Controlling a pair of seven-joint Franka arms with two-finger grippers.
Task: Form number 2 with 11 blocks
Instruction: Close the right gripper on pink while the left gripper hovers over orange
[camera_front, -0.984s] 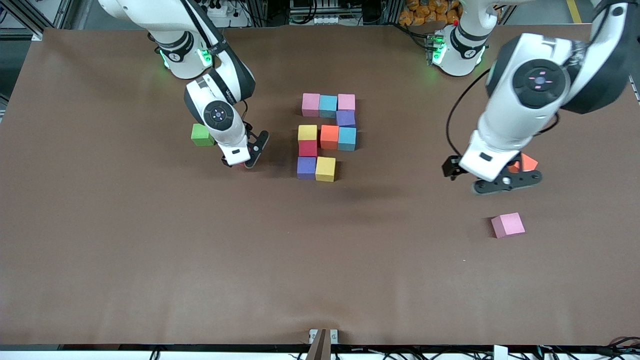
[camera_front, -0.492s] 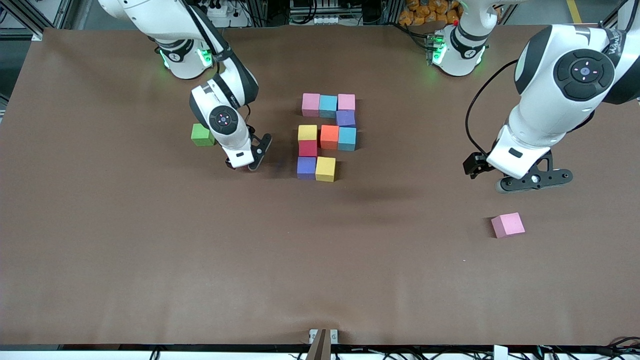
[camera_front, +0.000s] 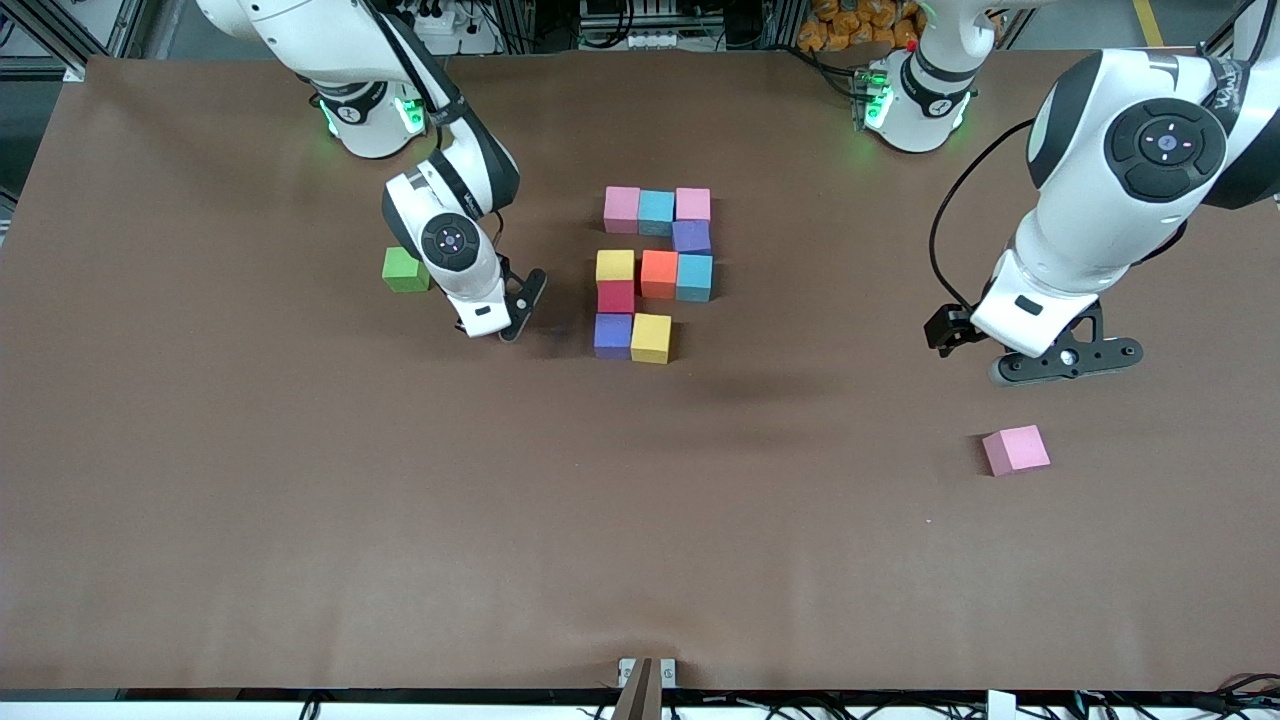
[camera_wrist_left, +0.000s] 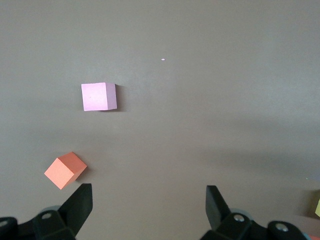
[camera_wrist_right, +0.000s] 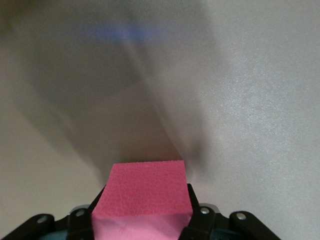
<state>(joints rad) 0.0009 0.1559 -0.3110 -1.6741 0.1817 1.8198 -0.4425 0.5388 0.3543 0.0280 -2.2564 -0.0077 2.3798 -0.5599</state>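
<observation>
My right gripper (camera_front: 492, 330) is low over the table between the green cube and the digit, shut on a red block (camera_wrist_right: 142, 187) that fills the gap between its fingers (camera_wrist_right: 194, 204). The partial number 2 (camera_front: 656, 270) lies mid-table. Its pink-blue-pink row is farthest from the camera. After it come a purple block, a yellow-orange-blue row, a red block, then purple (camera_front: 612, 335) and yellow (camera_front: 651, 338) nearest. My left gripper (camera_front: 1065, 362) hangs open over bare table at its end, holding nothing.
A loose pink cube (camera_front: 1016, 449) (camera_wrist_left: 99, 96) lies nearer the camera than the left gripper. A loose orange cube (camera_wrist_left: 65, 170) sits by the left gripper's finger, hidden under the arm in the front view. The green cube (camera_front: 404, 269) rests beside the right arm.
My right gripper has shut on the red block. My left arm swung toward its own end of the table, covering the orange cube in the front view, then stayed still.
</observation>
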